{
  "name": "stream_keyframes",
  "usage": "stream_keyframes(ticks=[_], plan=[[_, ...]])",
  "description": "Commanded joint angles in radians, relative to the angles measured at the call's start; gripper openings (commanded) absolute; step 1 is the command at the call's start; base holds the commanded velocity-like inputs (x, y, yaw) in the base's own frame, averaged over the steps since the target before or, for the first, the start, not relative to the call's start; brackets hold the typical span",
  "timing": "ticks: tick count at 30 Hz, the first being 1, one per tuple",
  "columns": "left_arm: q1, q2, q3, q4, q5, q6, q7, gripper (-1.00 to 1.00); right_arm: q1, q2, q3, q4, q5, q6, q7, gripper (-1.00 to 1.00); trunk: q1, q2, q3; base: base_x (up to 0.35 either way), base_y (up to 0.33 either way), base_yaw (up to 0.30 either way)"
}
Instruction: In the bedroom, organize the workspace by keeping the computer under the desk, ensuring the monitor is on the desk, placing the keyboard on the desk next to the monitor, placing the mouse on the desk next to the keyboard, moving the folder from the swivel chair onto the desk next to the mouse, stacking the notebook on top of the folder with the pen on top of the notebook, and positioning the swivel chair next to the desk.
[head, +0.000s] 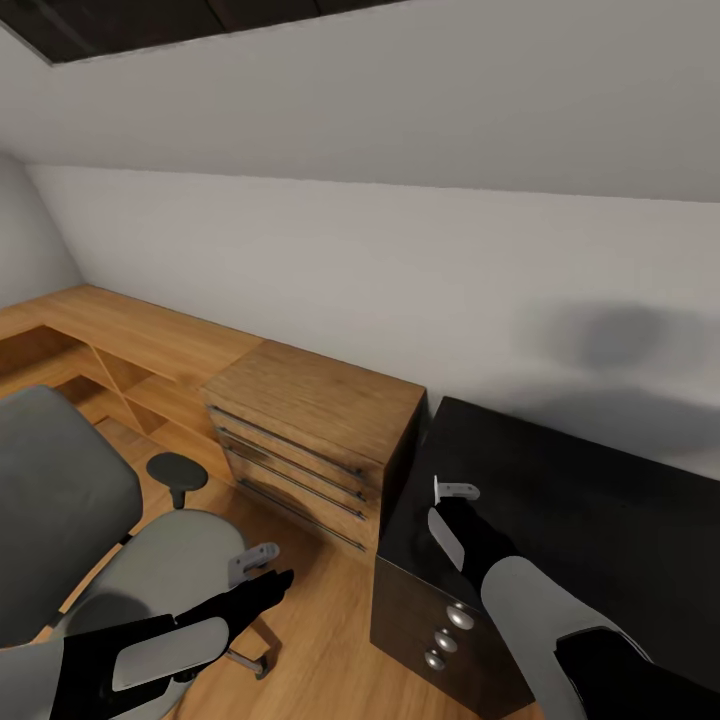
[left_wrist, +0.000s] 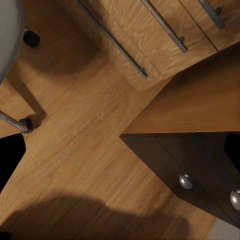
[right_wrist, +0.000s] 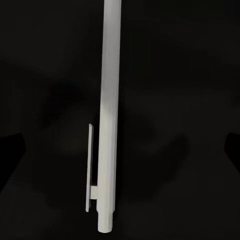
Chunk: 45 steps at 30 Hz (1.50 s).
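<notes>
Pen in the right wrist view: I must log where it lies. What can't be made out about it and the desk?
Pen: upper end cut off by the right wrist view's edge; the black under it has no visible detail, so bare desk or not is unclear.
Desk: right part cut off by the head view's edge; the right arm covers some of its top.

Both arms reach forward, left end effector (head: 258, 562) lower than right end effector (head: 455, 492).
</notes>
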<state>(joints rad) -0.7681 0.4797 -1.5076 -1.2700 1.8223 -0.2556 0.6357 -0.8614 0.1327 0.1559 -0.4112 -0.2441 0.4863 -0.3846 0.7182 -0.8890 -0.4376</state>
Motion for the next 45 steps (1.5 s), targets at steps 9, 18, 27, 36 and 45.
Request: stream_keyframes(ticks=[9, 18, 27, 36, 45], plan=[[-0.002, 0.002, -0.003, -0.002, 0.007, -0.007, 0.001, 1.00, -0.001, 0.000, 0.008, -0.001, -0.011, 0.005, -0.010, 1.00, 0.008, -0.015, -0.007, 0.000, 0.000, 0.000], [-0.002, 0.002, -0.003, -0.002, 0.007, -0.007, 0.001, 1.00, -0.001, 0.000, 0.008, -0.001, -0.011, 0.005, -0.010, 1.00, 0.008, -0.015, -0.007, 0.000, 0.000, 0.000], [-0.002, 0.002, -0.003, -0.002, 0.007, -0.007, 0.001, 1.00, -0.001, 0.001, 0.008, -0.001, -0.011, 0.005, -0.010, 1.00, 0.023, -0.043, -0.020, 0.000, 0.000, 0.000], [-0.002, 0.002, -0.002, -0.002, 0.008, -0.007, -0.001, 1.00, -0.001, 0.000, 0.010, -0.001, -0.011, 0.005, -0.010, 1.00, 0.023, -0.043, -0.020, 0.000, 0.000, 0.000], [-0.002, 0.002, -0.003, -0.002, 0.008, -0.007, -0.001, 1.00, -0.001, 0.001, 0.010, -0.001, -0.011, 0.005, -0.010, 1.00, 0.027, -0.050, -0.023, 0.000, 0.000, 0.000]])
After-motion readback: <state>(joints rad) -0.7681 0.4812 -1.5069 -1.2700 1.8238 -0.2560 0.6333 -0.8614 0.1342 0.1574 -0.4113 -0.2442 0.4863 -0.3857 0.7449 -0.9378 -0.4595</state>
